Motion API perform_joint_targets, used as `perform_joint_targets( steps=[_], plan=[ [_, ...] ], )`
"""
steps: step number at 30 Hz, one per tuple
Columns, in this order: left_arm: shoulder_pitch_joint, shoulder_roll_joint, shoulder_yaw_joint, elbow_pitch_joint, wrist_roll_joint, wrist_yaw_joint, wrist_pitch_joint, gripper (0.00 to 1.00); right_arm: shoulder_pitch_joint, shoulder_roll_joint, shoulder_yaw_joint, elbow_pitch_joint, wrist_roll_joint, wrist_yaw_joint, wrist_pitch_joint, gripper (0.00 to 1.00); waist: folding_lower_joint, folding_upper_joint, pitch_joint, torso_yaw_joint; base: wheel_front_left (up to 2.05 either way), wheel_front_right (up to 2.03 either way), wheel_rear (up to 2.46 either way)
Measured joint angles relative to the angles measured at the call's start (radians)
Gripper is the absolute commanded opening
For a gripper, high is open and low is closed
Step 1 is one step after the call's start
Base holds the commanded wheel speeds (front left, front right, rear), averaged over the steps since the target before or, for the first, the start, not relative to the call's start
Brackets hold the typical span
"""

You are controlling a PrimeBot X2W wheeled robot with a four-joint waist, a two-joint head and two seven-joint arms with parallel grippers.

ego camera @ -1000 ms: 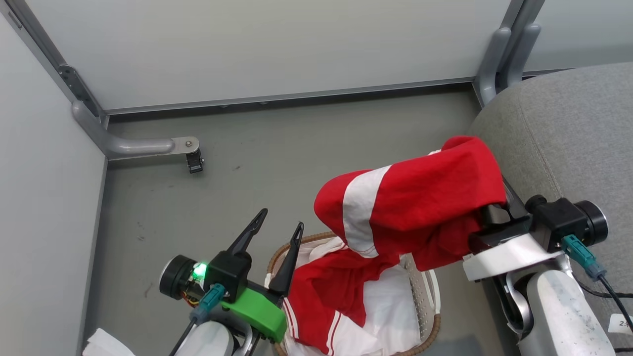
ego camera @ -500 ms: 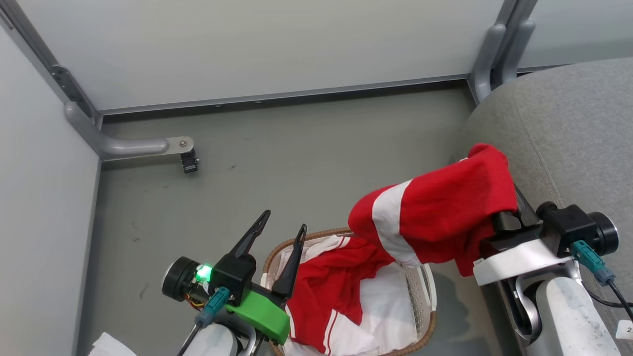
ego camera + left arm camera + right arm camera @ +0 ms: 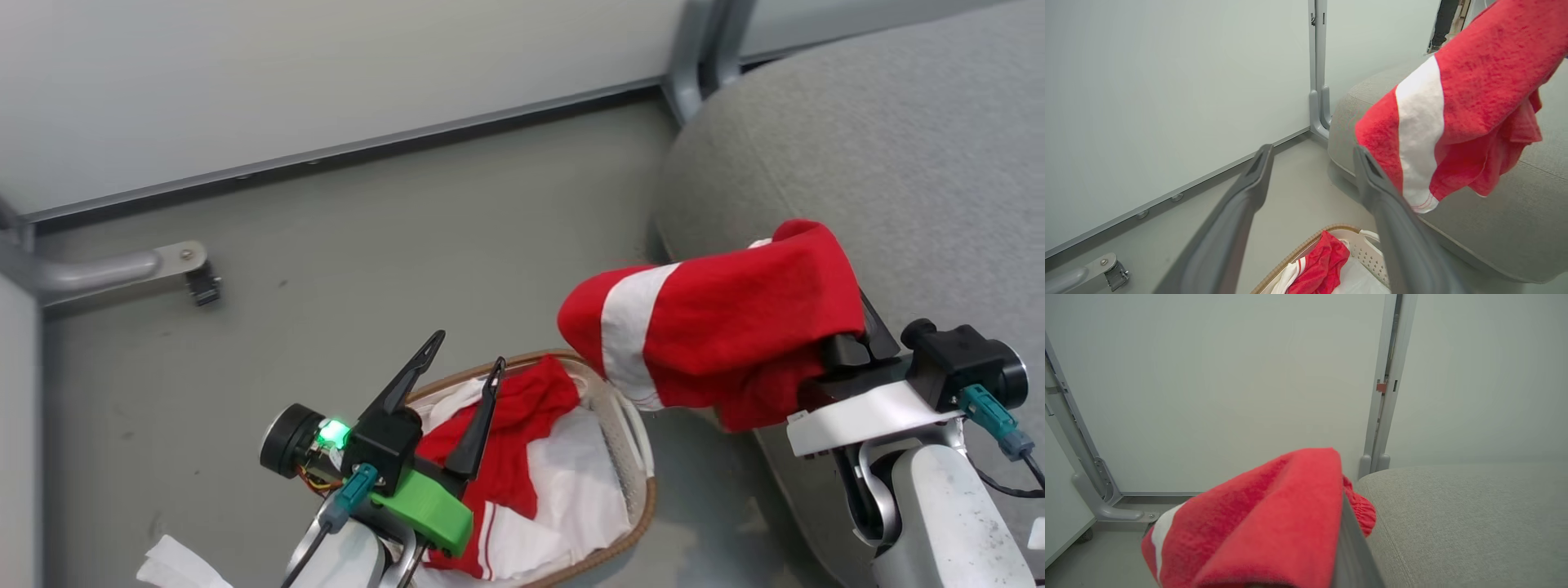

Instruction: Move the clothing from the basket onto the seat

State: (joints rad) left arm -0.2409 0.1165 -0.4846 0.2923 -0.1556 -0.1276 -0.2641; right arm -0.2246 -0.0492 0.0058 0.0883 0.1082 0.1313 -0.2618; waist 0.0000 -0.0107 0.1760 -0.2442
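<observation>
- Our right hand is clamped on the red garment; we should carry it well over the seat before releasing
- Our left hand gapes empty above the basket

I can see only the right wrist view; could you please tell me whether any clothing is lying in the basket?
Observer: Yes, bright red clothing with white stripes lies in the small oval cream-white plastic basket.
Operator: Thank you. Is the left end effector gripping it?
Observer: No, the left end effector hovers open just above the basket's rim, holding nothing.
Operator: Does my carried garment reach the seat?
Observer: Partly: in the head view the carried red garment overlaps the large grey fabric seat at one end, while its white-striped end hangs over the floor.
</observation>
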Motion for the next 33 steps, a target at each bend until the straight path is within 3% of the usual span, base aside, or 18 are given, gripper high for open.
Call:
perform_joint_targets(
  steps=[8,15,23,33],
  plan=[
    [-0.025,0.030,-0.022,0.006,0.002,0.000,0.000,1.00,-0.001,0.000,-0.012,0.003,0.037,0.000,0.000,0.00,0.0000,0.0000,0.042,-0.127,0.00,0.00,0.00],
    [-0.047,0.041,-0.046,0.003,0.009,0.000,0.000,1.00,-0.009,0.000,-0.033,0.011,0.047,0.000,0.000,0.00,0.0000,0.0000,0.093,-0.194,0.00,0.00,0.00],
    [-0.103,0.063,-0.074,-0.011,0.026,-0.001,0.000,1.00,-0.189,0.000,-0.136,0.028,0.001,0.000,0.000,0.00,0.0000,0.0000,0.173,-0.187,0.00,0.00,0.00],
    [-0.262,0.101,-0.141,-0.053,0.052,-0.001,0.000,1.00,-0.615,-0.019,-0.408,0.102,-0.243,0.000,0.000,0.00,0.0002,0.0000,0.322,-0.111,0.00,0.00,0.00]
  ],
)
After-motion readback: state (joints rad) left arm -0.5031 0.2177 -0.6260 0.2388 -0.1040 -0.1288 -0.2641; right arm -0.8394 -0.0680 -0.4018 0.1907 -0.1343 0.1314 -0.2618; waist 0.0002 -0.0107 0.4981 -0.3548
